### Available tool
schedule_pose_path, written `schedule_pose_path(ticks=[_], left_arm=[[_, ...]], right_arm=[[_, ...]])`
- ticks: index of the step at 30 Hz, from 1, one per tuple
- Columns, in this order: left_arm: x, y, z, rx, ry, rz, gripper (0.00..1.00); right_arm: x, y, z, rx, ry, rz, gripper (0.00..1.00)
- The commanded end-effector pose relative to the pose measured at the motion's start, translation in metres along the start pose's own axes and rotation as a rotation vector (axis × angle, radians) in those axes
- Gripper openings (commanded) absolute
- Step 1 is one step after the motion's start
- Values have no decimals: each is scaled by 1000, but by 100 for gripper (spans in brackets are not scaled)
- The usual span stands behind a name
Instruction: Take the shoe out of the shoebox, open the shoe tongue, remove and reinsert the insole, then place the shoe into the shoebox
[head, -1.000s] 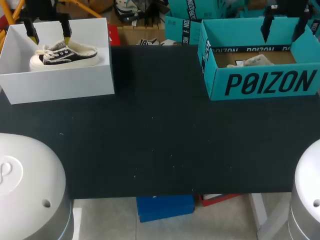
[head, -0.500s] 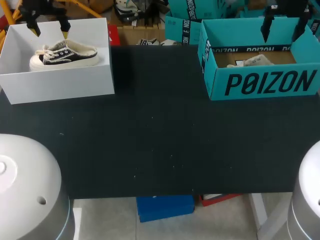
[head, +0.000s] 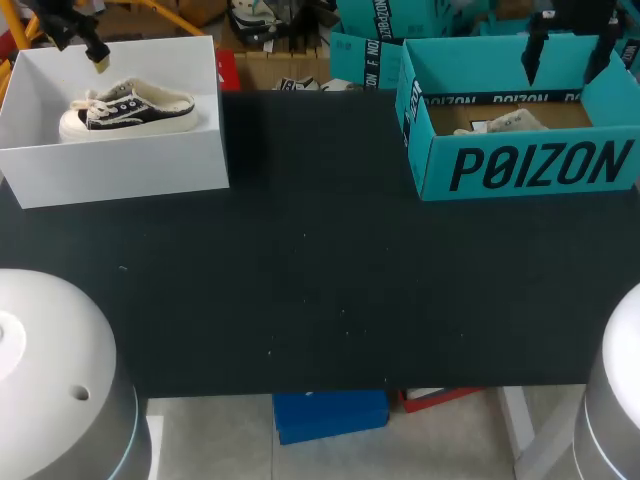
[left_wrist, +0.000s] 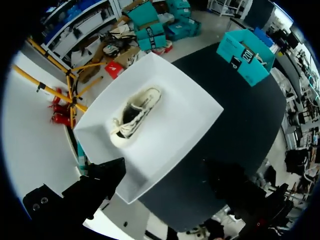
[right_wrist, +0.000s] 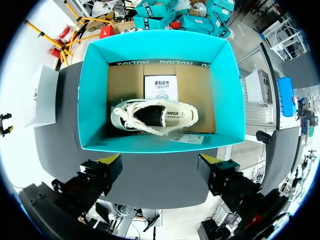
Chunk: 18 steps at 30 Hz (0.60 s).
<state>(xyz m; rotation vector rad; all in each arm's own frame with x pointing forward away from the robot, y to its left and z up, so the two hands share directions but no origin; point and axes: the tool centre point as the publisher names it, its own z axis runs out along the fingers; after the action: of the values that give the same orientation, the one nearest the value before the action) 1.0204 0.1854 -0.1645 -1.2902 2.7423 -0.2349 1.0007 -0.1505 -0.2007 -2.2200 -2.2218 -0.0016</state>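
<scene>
A black-and-white shoe (head: 128, 108) lies on its sole in the white shoebox (head: 120, 170) at the table's far left. My left gripper (head: 78, 42) hangs high over that box's far-left corner. In the left wrist view the shoe (left_wrist: 135, 117) and the white box (left_wrist: 190, 130) lie well below the open left gripper (left_wrist: 167, 187), which holds nothing. A cream shoe (head: 505, 123) lies in the teal shoebox (head: 540, 165) at the far right. My right gripper (head: 568, 45) hangs above it, open and holding nothing (right_wrist: 161, 167), over the cream shoe (right_wrist: 155, 116) and the near wall of the teal box (right_wrist: 95, 100).
The black table (head: 320, 270) stretches bare between the two boxes and toward the front edge. A white card (right_wrist: 161, 87) lies on the teal box's cardboard floor beside the cream shoe.
My left gripper has risen higher above the white box and drawn back toward its far-left corner. The black-and-white shoe stays in place. The right arm has not moved.
</scene>
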Motion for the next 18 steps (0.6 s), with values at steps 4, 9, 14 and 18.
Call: schedule_pose_path(ticks=[4, 9, 14, 18], left_arm=[[-29, -6, 9, 87, 208, 1155, 100], [-42, -18, 18, 96, 266, 1309, 100], [-43, -21, 20, 107, 252, 1341, 100], [-43, -21, 20, 107, 252, 1341, 100]], right_arm=[[0, 0, -1, 1, -1, 0, 100], [0, 0, -1, 1, -1, 0, 100], [0, 0, -1, 1, -1, 0, 100], [0, 0, -1, 1, -1, 0, 100]])
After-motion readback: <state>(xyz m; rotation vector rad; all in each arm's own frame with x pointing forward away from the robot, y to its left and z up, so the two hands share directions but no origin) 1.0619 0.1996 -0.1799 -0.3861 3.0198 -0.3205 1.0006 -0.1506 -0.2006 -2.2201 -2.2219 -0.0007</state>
